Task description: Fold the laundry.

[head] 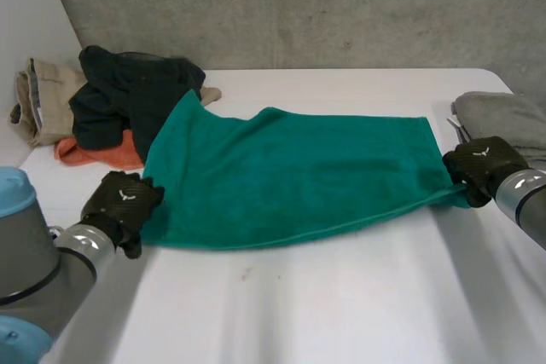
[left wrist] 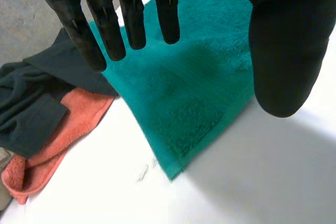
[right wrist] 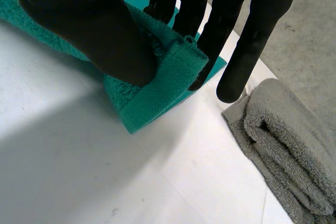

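Pinching right hand on hemmed corner of plush teal towel.

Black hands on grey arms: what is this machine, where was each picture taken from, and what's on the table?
It is a two-armed robot folding laundry. One picture looks down from between the arms; the other two come from cameras on each wrist, looking along the palm. A green towel lies spread on the white table. The right hand pinches one corner between thumb and fingers. The left hand is open, fingers straight, at the opposite near corner, holding nothing. Beside it sits a heap of clothes: dark, orange, beige. A folded grey towel lies by the right hand.
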`<state>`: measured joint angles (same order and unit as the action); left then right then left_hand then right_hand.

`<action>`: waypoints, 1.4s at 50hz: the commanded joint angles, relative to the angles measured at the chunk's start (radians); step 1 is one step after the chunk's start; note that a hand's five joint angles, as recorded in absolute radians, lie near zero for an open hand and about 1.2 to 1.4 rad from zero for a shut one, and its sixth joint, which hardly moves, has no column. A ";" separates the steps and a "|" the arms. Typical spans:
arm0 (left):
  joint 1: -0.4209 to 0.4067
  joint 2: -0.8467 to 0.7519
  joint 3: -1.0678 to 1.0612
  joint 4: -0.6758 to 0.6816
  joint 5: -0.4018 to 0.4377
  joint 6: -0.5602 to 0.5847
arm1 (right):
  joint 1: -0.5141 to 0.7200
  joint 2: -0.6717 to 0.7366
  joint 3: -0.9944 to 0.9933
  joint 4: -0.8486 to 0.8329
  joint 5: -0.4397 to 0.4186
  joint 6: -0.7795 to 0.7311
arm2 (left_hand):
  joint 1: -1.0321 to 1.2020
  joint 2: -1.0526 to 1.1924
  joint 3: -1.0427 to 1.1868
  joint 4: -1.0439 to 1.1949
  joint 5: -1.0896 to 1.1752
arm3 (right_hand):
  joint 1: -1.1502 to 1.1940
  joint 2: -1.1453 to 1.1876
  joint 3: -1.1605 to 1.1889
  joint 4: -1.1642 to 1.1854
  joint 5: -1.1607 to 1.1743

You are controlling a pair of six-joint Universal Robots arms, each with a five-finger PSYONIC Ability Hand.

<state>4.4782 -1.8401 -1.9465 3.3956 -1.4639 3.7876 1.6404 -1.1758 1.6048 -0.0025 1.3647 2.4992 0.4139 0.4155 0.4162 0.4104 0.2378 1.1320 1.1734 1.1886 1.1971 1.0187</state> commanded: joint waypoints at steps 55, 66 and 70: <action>0.079 -0.239 0.239 -0.054 0.156 -0.002 | -0.004 0.010 0.003 -0.010 -0.003 -0.005 | 0.982 0.981 0.980 0.986 0.984 | 0.264 0.223 0.208 0.199 0.203; 0.088 0.208 -0.055 -0.433 0.136 0.156 | -0.054 -0.229 0.104 0.435 0.016 -0.399 | 0.982 0.981 0.980 0.986 0.984 | 0.264 0.223 0.208 0.199 0.203; 0.102 0.323 -0.133 -0.539 0.137 0.245 | -0.146 -0.311 0.179 0.553 0.013 -0.578 | 0.982 0.981 0.980 0.986 0.984 | 0.264 0.223 0.208 0.199 0.203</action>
<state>4.5623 -1.6933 -1.9612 3.0190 -1.3290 3.9125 1.5929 -1.3742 1.6909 0.3524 1.3750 2.1712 1.1341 1.1919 1.1873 1.1963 0.9822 1.1320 1.1734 1.1886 1.1971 1.0192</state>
